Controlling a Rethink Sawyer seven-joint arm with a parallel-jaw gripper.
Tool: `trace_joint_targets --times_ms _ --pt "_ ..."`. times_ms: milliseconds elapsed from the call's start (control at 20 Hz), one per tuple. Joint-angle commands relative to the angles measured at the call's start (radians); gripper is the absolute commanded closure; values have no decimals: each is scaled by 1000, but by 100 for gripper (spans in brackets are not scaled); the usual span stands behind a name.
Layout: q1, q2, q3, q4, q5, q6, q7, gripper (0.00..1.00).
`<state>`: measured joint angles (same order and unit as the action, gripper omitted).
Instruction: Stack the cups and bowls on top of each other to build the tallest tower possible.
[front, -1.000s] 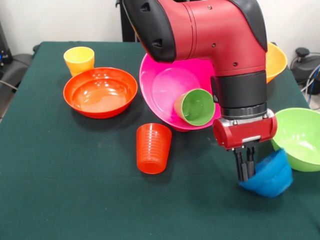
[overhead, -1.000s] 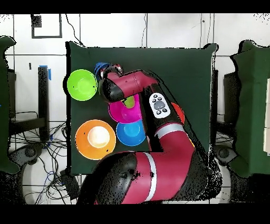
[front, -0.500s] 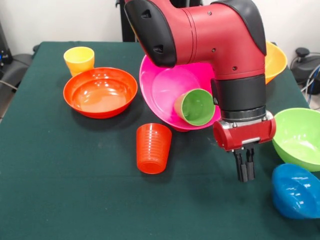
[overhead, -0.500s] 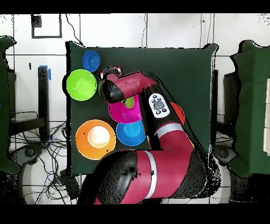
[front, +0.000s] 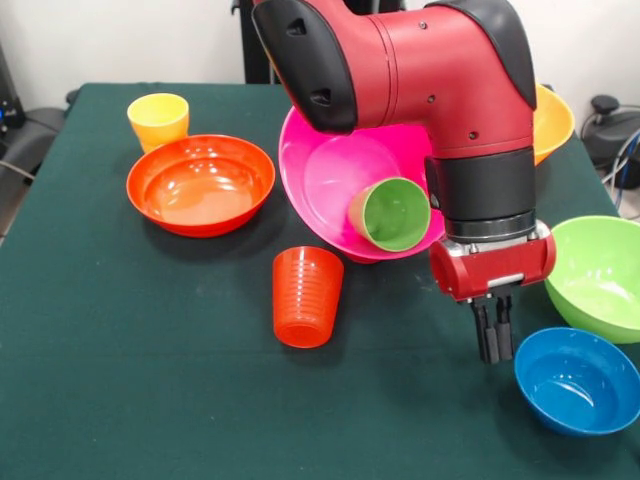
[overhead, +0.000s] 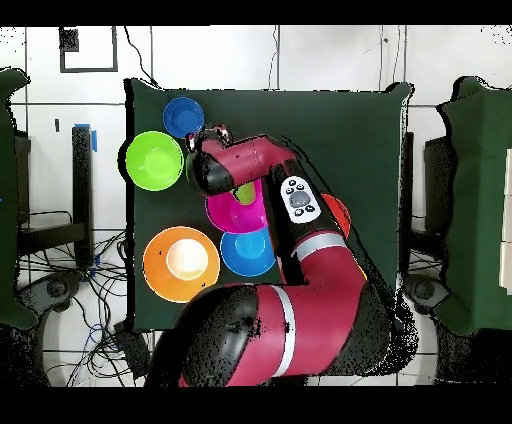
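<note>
My gripper (front: 493, 346) hangs just above the table, shut with nothing between its fingers. The small dark blue bowl (front: 578, 380) (overhead: 182, 117) sits upright on the cloth just right of it, apart from the fingers. The large pink bowl (front: 335, 175) (overhead: 226, 211) leans tilted behind the arm, and the light green cup (front: 392, 212) lies on its side inside it. The ribbed orange-red cup (front: 307, 296) lies alone on its side in front of the pink bowl. The lime green bowl (front: 600, 275) (overhead: 155, 160) rests at the right.
The wide red-orange bowl (front: 200, 183) and the yellow cup (front: 158, 120) sit at the far left. The yellow-orange bowl (front: 553, 122) (overhead: 181, 264) shows behind the arm. In the overhead view a medium blue bowl (overhead: 247, 252) lies beside the pink one.
The small dark blue bowl, tipped on edge at my fingertips a second ago, came away to the right and now rests upright. My gripper has barely moved.
</note>
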<state>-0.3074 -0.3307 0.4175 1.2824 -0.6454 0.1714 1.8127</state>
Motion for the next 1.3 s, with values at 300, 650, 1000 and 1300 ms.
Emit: trace_joint_targets --times_ms 300,650,1000,1300 --pt "-1 -60 20 44 -45 89 -71 100" --pt "7 -69 12 39 -38 126 -78 0" --pt "20 -75 6 24 -26 177 -83 0" --pt "53 -48 -25 16 -31 129 -8 0"
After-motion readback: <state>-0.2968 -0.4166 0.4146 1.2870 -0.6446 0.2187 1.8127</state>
